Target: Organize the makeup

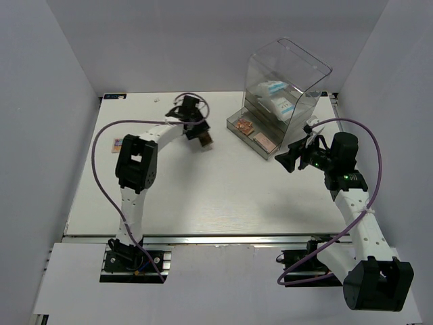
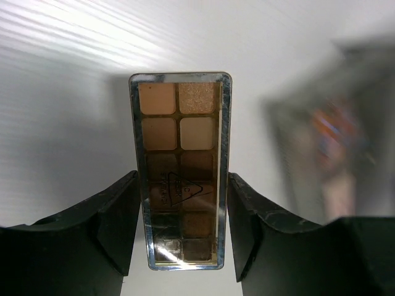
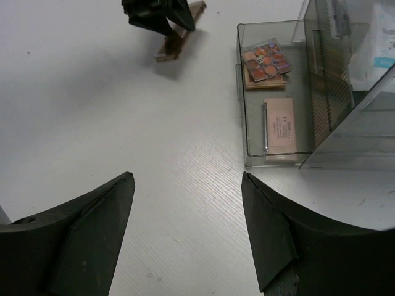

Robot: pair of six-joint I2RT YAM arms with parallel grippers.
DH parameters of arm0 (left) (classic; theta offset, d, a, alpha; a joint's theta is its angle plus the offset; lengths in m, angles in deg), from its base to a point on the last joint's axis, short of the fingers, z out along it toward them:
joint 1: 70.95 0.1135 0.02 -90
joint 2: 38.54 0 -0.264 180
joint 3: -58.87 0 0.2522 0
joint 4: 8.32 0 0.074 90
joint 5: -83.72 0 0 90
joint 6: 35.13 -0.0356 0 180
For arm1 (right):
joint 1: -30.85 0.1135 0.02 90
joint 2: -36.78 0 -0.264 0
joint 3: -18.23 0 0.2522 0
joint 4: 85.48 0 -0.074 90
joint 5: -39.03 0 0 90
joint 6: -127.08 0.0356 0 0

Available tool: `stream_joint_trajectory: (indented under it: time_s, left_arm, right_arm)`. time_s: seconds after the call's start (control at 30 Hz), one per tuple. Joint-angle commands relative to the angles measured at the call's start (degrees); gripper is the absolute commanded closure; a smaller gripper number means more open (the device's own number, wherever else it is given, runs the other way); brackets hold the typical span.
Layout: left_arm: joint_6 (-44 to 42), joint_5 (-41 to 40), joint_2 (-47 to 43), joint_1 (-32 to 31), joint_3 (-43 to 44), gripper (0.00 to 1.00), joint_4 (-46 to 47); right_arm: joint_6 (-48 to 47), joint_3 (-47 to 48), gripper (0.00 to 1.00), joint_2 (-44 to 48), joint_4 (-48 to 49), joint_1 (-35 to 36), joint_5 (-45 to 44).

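Note:
A long brown eyeshadow palette [image 2: 180, 123] sits between the fingers of my left gripper [image 2: 182, 179], which is shut on its long sides. From above, that palette [image 1: 207, 141] hangs tilted just over the table, left of the clear box, under the left gripper [image 1: 201, 137]. My right gripper [image 1: 287, 161] stands open over bare table by the drawer, with nothing between its fingers [image 3: 99, 209]. A square orange palette [image 3: 266, 58] and a pink rectangular palette [image 3: 281, 123] lie in the pulled-out drawer [image 3: 242, 92]. White blue-printed pouches [image 1: 277, 98] lie inside the box.
The tall clear acrylic box [image 1: 287, 74] stands at the back right, its low drawer [image 1: 235, 130] pulled out towards the middle. A small flat item [image 1: 118, 144] lies near the table's left edge. White walls close in three sides.

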Motion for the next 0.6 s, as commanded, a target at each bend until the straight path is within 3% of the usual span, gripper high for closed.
stream_joint_trajectory:
  time_s: [0.0,0.3,0.5,0.57]
  left_arm:
    - [6.1,7.9,-7.9,-6.9,-1.0,1.0,10.2]
    - [16.4,9.5,-2.5,-14.5,7.3,0.98,13.9]
    - [21.8,9.4,4.6,-16.0,16.1,0.7,10.8]
    - [24.0,9.3,7.2,-16.1,19.0,0.65,10.4]
  right_arm:
    - [1.2,2.1,0.25,1.6,3.0,-0.4,-3.1]
    - [1.9,1.0,0.24,4.7,3.4,-0.5,-6.4]
    - [2.5,0.6,0.24,5.5,3.5,-0.5,-6.4]
    - [2.3,0.6,0.23,5.7,3.3,-0.5,-6.5]
